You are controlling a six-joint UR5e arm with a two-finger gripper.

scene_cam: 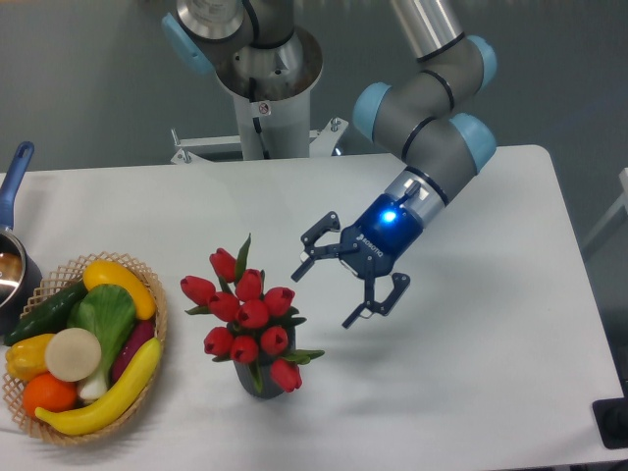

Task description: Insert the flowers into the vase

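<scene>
Overhead, end effector [334,283] spread wide, empty, above white table [491,324]; flowers [247,319] standing in vase [263,381]; grey wall [88,78] behind.

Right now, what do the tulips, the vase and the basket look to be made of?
The tulips look artificial, likely plastic or foam: uniform glossy red heads, stiff green leaves. The vase is mostly hidden; the dark grey matte part showing could be plastic or ceramic, I cannot tell which. The basket looks like woven wicker, with a tan braided rim.
</scene>
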